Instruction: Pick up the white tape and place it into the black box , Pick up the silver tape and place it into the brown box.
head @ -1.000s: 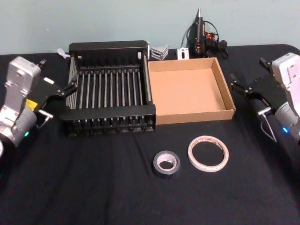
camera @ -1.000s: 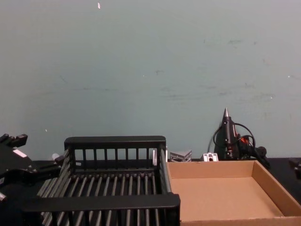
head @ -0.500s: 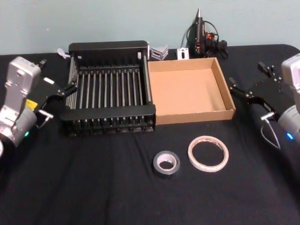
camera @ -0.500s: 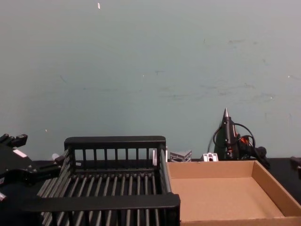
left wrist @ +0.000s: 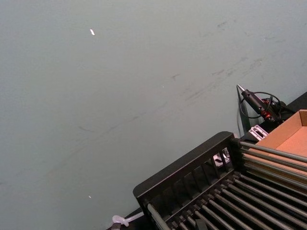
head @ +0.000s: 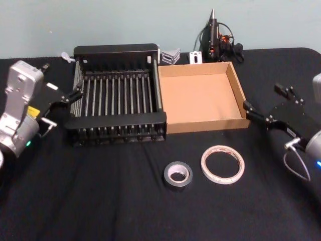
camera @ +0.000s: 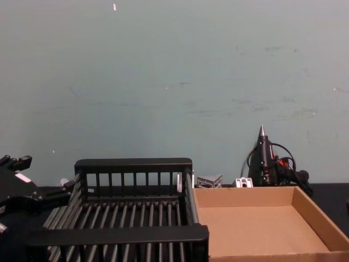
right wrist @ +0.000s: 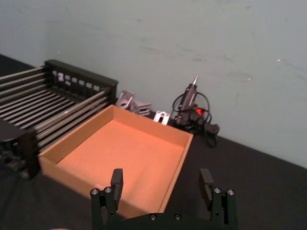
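The white tape [head: 222, 164] lies flat on the black cloth in front of the brown box [head: 200, 95]. Just to its left sits the smaller silver tape [head: 178, 174]. The black box [head: 115, 51] stands against the brown box's left wall, and both are empty. My right gripper [head: 262, 97] is open beside the brown box's front right corner, above and to the right of the white tape. The right wrist view has its fingers [right wrist: 116, 181] spread over the brown box [right wrist: 120, 148]. My left gripper [head: 62, 79] is open at the black box's left side.
A glue gun [head: 213, 30] with its cable, small metal parts [head: 172, 55] and a white bracket [head: 195, 56] lie along the table's back edge behind the boxes. Black cloth [head: 100, 201] covers the table around the tapes.
My right gripper has come down and nearer to the front, ending by the brown box's front right corner. The left arm and both tapes stayed put.
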